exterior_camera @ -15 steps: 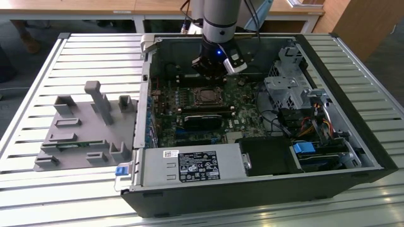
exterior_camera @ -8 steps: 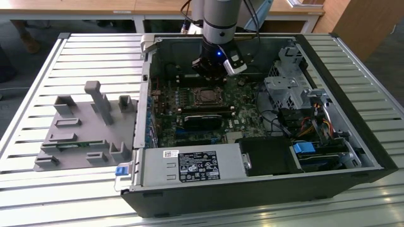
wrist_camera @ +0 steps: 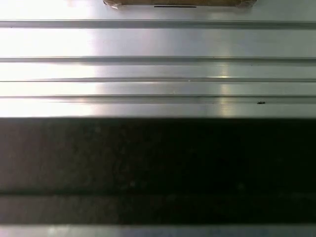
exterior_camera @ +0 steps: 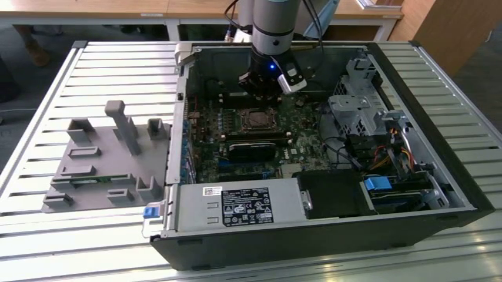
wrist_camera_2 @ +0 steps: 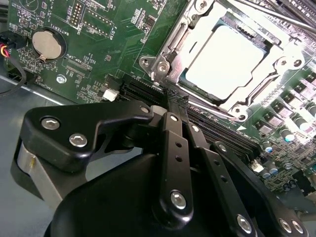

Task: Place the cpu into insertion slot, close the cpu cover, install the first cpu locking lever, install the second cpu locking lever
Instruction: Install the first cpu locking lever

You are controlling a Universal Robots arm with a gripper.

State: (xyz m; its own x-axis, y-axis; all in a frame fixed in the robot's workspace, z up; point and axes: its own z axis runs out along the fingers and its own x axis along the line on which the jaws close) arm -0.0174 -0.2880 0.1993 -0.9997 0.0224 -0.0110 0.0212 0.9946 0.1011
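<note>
One open black computer case (exterior_camera: 330, 235) sits on one slatted metal table (exterior_camera: 117, 64), holding one green motherboard (exterior_camera: 259, 147) with one square silver-rimmed insertion slot (exterior_camera: 255, 119). One silver-topped square cpu (wrist_camera_2: 232, 57) and one round silver coin battery (wrist_camera_2: 48, 43) show in the second wrist view. One grey plastic fixture tray (exterior_camera: 102, 161) lies beside the case.

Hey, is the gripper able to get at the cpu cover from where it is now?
Probably yes. The gripper sits right beside the cpu cover, which lies over the cpu, and nothing stands between them.
</note>
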